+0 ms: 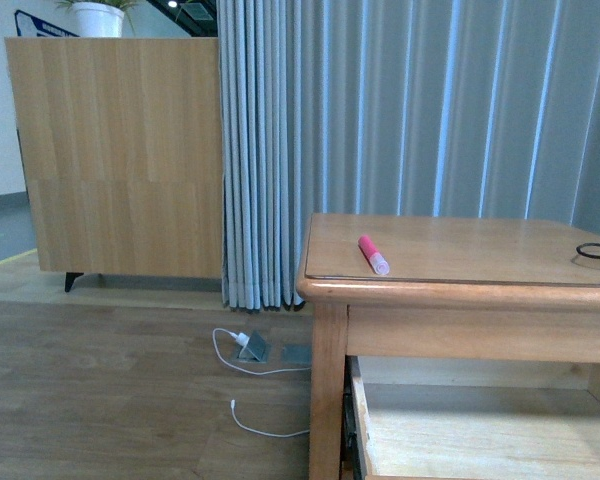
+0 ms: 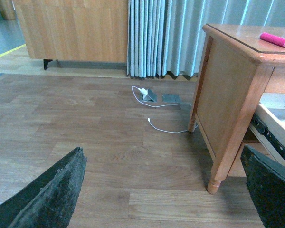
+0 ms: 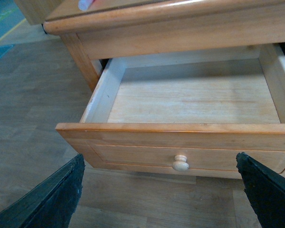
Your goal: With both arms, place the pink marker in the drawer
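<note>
The pink marker (image 1: 373, 254) lies on the wooden cabinet's top near its front left corner, paler cap toward me. It also shows in the left wrist view (image 2: 277, 40), and its cap tip shows in the right wrist view (image 3: 86, 4). The drawer (image 3: 180, 137) is pulled out and its light plywood inside is empty, with its round pale knob (image 3: 181, 163) on the front. My right gripper (image 3: 164, 199) is open, well back from and above the drawer front, touching nothing. My left gripper (image 2: 166, 194) is open over the floor, left of the cabinet's leg. Neither arm shows in the front view.
The cabinet's top (image 1: 480, 250) has a black cable (image 1: 598, 252) at its right edge. A white cable (image 1: 260, 425) and a floor socket box (image 1: 252, 346) lie on the wooden floor to the left. A tall wooden cupboard (image 1: 115, 155) and grey curtains (image 1: 410, 110) stand behind.
</note>
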Robot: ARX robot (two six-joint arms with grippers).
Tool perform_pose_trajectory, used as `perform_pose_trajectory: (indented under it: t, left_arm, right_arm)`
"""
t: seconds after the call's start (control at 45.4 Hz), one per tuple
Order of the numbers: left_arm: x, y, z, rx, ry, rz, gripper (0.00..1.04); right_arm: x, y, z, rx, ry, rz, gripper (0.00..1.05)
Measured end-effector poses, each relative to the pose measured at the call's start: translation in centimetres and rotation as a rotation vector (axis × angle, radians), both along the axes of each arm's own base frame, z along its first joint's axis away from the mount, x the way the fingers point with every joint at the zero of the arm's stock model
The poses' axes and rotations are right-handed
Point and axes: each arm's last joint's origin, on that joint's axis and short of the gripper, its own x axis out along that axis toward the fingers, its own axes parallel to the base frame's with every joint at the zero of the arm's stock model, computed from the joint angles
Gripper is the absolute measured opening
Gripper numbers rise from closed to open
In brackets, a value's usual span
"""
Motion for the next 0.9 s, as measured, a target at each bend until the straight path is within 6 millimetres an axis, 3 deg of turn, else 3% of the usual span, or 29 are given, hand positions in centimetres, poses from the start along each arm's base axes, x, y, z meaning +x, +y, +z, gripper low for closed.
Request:
perform_pose_trajectory:
  t: [0.243,0.551,0.684,0.706,0.816,0.904]
  left_arm:
    - [0.0,0.0,0.0,0.0,0.0,0.0,0.99]
    - [0.0,0.0,0.0,0.0,0.0,0.0,0.99]
    - [0.0,0.0,0.0,0.0,0.0,0.0,0.99]
    - [0.0,0.0,0.0,0.0,0.0,0.0,0.99]
    - [0.0,0.0,0.0,0.0,0.0,0.0,0.99]
    - [0.0,0.0,0.0,0.0,0.0,0.0,0.99]
  right_arm:
    - [-2.4,-1.2,0.7,0.044,-0.061,-0.015,0.96]
    - [-2.6,-1.5,0.7,0.062,-0.065,-0.045,0.96]
    - [-2.9,-1.1,-0.3,-0.126,-0.299,-0.214,0.73]
    - [-3.0,-1.0,-0.4,-0.143,-0.312,-0.224,0.74]
    - [-3.1,-0.8,-0.4,-0.161,-0.328,-0.22,0.97]
    - [-3.1,-0.8,-0.4,-0.166,-0.327,-0.22,0.96]
